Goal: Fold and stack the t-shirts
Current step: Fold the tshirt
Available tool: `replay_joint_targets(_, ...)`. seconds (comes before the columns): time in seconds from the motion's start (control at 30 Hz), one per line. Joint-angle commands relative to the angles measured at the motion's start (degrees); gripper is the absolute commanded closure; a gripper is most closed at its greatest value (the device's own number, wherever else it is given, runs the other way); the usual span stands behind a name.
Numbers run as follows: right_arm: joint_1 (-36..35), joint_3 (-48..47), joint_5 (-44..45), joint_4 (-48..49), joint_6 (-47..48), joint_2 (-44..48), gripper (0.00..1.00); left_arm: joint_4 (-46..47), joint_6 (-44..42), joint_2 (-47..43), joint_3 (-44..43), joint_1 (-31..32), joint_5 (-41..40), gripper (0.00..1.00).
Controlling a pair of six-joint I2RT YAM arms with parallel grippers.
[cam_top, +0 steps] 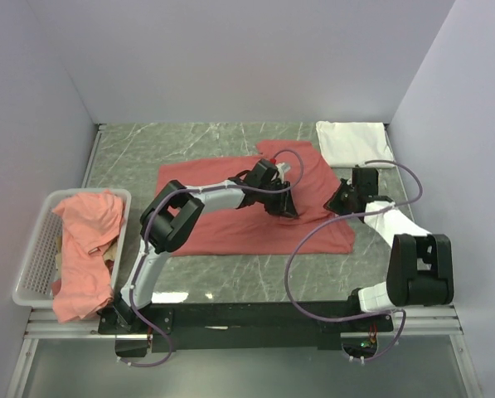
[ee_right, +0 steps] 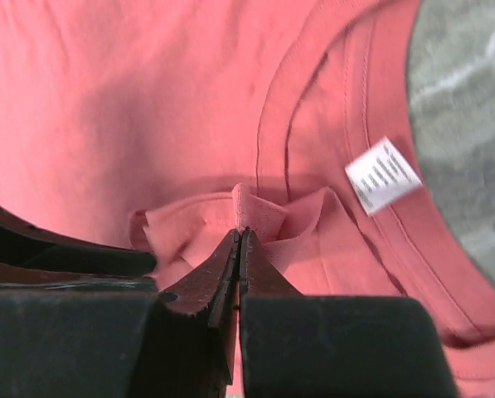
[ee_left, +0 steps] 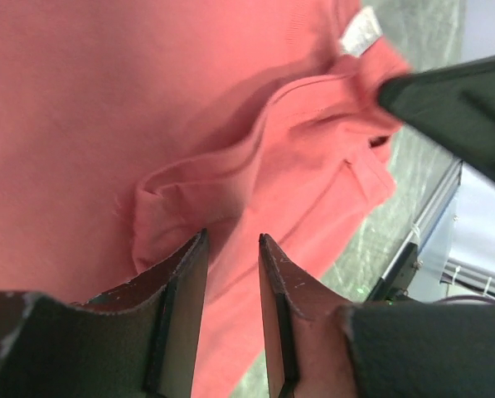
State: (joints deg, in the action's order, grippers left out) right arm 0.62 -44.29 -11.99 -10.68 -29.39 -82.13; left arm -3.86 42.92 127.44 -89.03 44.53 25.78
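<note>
**A:** Largest entry first?

**B:** Grey-green marbled counter (cam_top: 181,145). It looks smooth, so cloth dragged across it may slide rather than crease.

**A:** Next?

**B:** Salmon-red cotton t-shirt (cam_top: 206,220), spread flat at the counter's middle, collar end toward the right arm. Both arms work the same collar region. One uneven pull could drag the whole garment askew and wrinkle the laid-out body.

**A:** The stock on the left?

**B:** White plastic mesh basket (cam_top: 31,265) at the counter's left edge. It holds a heap of salmon t-shirts (cam_top: 85,249) that spills over the near rim. It lies well apart from the work, so there is little risk unless the left arm's elbow swings wide.

**A:** Far right corner?

**B:** Folded white cotton t-shirt (cam_top: 352,141), near the spread one's far edge. A fold swept that way might nudge it.

**A:** Grippers?

**B:** Right gripper (ee_right: 239,236): pressed together on a small puckered nip of the collar band. The hold is thin and could slip out on a lift, or carry one layer only. Left gripper (ee_left: 232,245): fingers apart beside a raised ridge of cloth, with salmon fabric showing in the gap. Whether any cloth is caught, cannot tell. The two grippers sit close, so a knock between them is possible.

**A:** Smallest?

**B:** White neck label (ee_right: 383,175), just beside the right pinch and not in it.
</note>
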Motion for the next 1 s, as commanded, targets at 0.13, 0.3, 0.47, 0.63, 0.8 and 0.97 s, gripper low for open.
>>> replay_joint_targets(0.13, -1.32, 6.32, 2.32, 3.38, -2.43, 8.20, 0.98, 3.42, -0.64, -6.41, 1.32, 1.52, 2.34, 0.64)
replay_joint_targets(0.3, -1.68, 10.97, 3.37, 4.08, -3.57, 11.89, 0.98, 3.42, -2.13, -7.02, 2.20, 2.05, 2.43, 0.63)
replay_joint_targets(0.47, -1.77, 14.23, 4.34, 4.52, -4.63, 14.36, 0.95, 0.17, -3.80, -8.25, 1.67, 1.96, -4.58, 0.60)
replay_joint_targets(0.63, -1.76, 14.94, 4.34, 4.18, -4.80, 15.68, 0.95, -2.29, -4.15, -9.75, 0.71, 1.43, -12.23, 0.55)
replay_joint_targets(0.8, -1.77, 14.94, 4.17, 3.82, -4.89, 16.30, 0.89, -7.91, -6.26, -5.46, -6.49, 1.26, -18.92, 0.57)
replay_joint_targets(0.97, -1.77, 14.24, 4.43, 2.59, -4.89, 18.66, 0.70, -8.98, -6.44, -0.35, -9.49, 1.52, -17.00, 0.67)
